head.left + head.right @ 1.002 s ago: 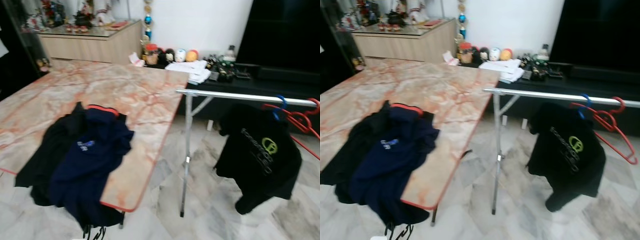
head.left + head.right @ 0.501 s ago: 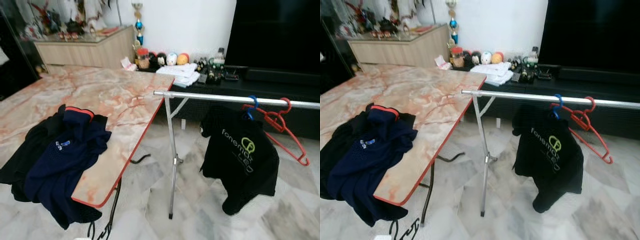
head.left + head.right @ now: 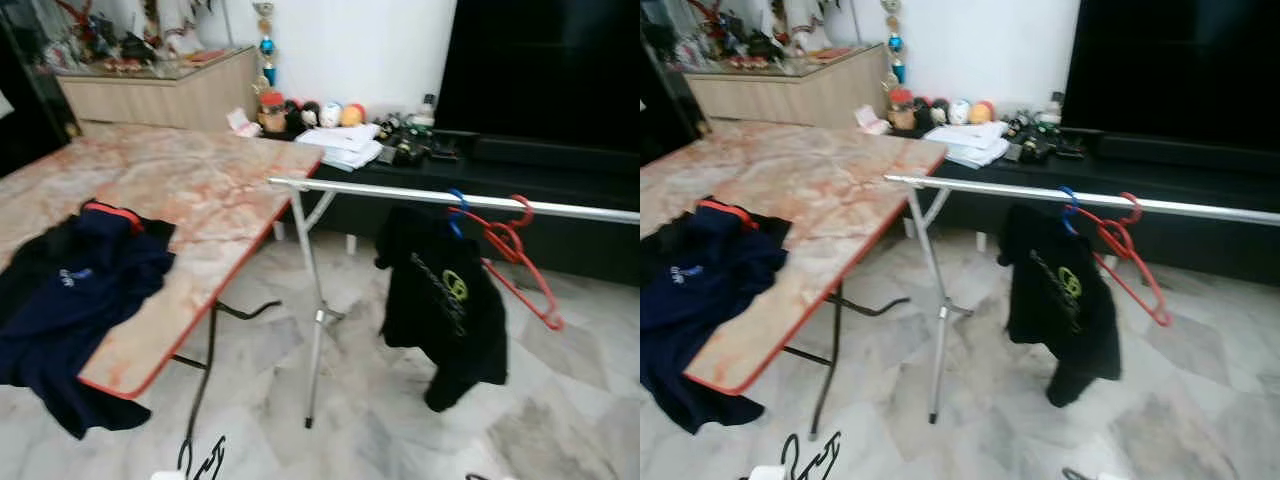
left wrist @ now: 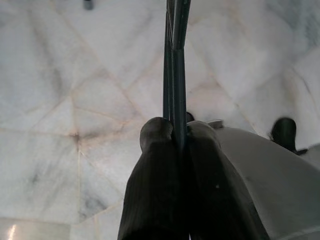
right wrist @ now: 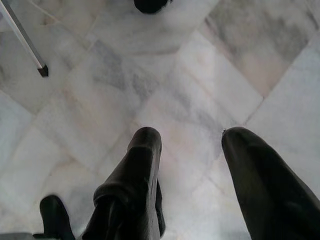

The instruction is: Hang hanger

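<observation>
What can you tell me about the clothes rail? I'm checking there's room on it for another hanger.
The clothes rail is a silver metal bar running level on a slanted metal leg standing on the marble floor, beside the table's corner. A black T-shirt on a blue hanger and red hangers hang mid-bar; the stretch toward the table is bare.

Dark hanger (image 4: pixel 173 75) pinched between the left gripper's fingers (image 4: pixel 155 190) runs off the frame edge, so its hook and overall shape can't be made out. Rail (image 3: pixel 450 198) is cut off at the right edge, far support hidden; the blue hanger (image 3: pixel 455 208) is mostly buried under the black shirt (image 3: pixel 445 305). Table (image 3: pixel 200 190) and the dark clothes pile (image 3: pixel 70 300) run off the left edge, and small items on the TV bench (image 3: pixel 390 140) are too blurred to identify.
</observation>
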Robot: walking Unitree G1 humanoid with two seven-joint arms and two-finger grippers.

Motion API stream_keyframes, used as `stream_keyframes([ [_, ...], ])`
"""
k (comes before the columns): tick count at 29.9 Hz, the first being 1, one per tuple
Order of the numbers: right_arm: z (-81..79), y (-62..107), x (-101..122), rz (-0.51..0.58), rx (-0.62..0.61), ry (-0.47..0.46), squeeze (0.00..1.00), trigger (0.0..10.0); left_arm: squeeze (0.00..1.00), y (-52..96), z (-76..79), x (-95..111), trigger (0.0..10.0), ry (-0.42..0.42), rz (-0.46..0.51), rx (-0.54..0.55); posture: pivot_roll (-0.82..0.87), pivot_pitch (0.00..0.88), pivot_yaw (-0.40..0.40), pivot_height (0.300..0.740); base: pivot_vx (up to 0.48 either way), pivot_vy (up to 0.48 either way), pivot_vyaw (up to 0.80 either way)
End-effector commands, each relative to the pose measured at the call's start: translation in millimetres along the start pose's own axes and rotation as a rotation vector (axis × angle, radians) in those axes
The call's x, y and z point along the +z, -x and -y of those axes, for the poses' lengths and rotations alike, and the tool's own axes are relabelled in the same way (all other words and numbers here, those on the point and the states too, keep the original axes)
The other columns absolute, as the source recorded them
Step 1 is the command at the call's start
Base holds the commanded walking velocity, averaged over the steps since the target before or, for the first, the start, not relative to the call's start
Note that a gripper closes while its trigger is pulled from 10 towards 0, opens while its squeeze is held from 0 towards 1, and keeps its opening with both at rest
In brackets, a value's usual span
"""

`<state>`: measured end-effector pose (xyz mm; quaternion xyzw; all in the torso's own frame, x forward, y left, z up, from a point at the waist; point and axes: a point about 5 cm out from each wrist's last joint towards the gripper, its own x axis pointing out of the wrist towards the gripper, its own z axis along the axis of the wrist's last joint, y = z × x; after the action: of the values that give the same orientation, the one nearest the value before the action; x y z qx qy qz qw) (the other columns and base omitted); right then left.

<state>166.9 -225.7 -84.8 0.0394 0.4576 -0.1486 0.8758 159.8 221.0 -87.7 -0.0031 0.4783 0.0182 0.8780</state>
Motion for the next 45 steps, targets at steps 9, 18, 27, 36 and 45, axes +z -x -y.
stream_keyframes([
  [9, -1.5, 2.0, -9.2, -0.007, 0.005, -0.021, 0.00, 10.0, 0.00, 0.7, -1.8, -2.5, 10.0, -0.041, -0.017, -0.007, -0.07, 0.000, 0.089, 0.740, 0.000, -0.309, -0.64],
  [18, -7.8, 0.9, -2.5, 0.018, 0.021, -0.004, 0.00, 10.0, 0.00, 1.3, -5.4, -1.5, 10.0, -0.029, -0.009, 0.006, -0.06, 0.000, 0.080, 0.740, 0.000, -0.310, 0.00],
  [27, -6.0, 0.0, 2.8, 0.030, 0.018, -0.009, 0.00, 10.0, 0.00, 0.9, -4.6, -0.4, 10.0, -0.020, -0.005, 0.010, -0.05, 0.000, 0.067, 0.740, 0.000, -0.310, 0.00],
  [36, -5.6, -0.4, 5.6, 0.037, 0.019, -0.005, 0.00, 10.0, 0.00, -1.0, -6.1, 15.3, 10.0, -0.081, 0.040, 0.007, -0.05, 0.000, 0.062, 0.740, 0.000, -0.104, 0.00],
  [45, -10.0, -3.4, 35.1, 0.131, 0.042, -0.003, 0.00, 10.0, 0.00, -3.0, -4.0, 78.1, 10.0, -0.317, 0.225, -0.032, -0.06, 0.000, 0.064, 0.740, 0.000, 0.000, 0.00],
])
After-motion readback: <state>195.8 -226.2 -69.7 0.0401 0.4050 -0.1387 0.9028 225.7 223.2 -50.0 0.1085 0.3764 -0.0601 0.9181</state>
